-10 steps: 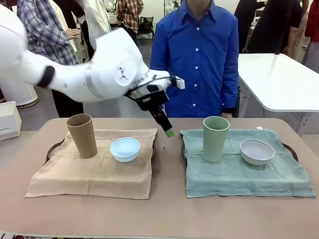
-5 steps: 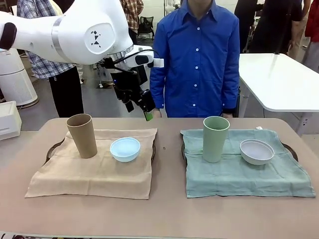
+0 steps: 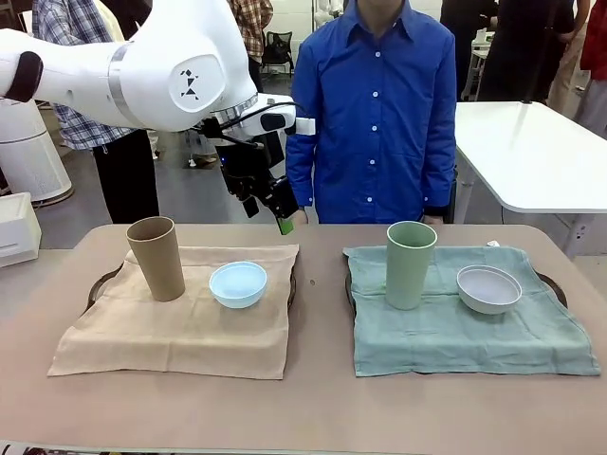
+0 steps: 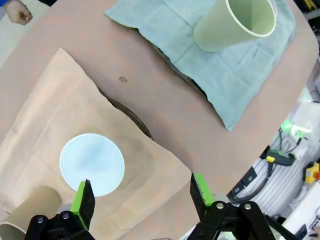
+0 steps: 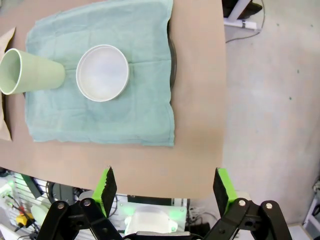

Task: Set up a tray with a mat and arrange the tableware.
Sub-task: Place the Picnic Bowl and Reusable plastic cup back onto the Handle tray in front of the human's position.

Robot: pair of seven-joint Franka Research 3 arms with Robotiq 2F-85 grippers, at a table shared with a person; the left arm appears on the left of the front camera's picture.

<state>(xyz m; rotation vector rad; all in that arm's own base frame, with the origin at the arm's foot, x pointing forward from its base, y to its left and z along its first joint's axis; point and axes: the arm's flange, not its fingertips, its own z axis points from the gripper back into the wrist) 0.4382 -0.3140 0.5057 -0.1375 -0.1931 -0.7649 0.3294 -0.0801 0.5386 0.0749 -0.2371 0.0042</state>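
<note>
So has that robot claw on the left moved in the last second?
Yes. The left gripper has pulled up and back toward the robot's left, away from the gap between the mats, and now hangs above the tan mat's far edge.

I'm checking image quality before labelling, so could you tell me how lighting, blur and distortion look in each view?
Front view: even indoor light, soft shadows under the tan cup and light blue bowl, everything sharp. Left wrist view: wide-angle bending makes the pale green cup lean outward; the open left claw is in focus. Right wrist view: flat light, no glare on the white bowl, and the table edge curves slightly.
</note>
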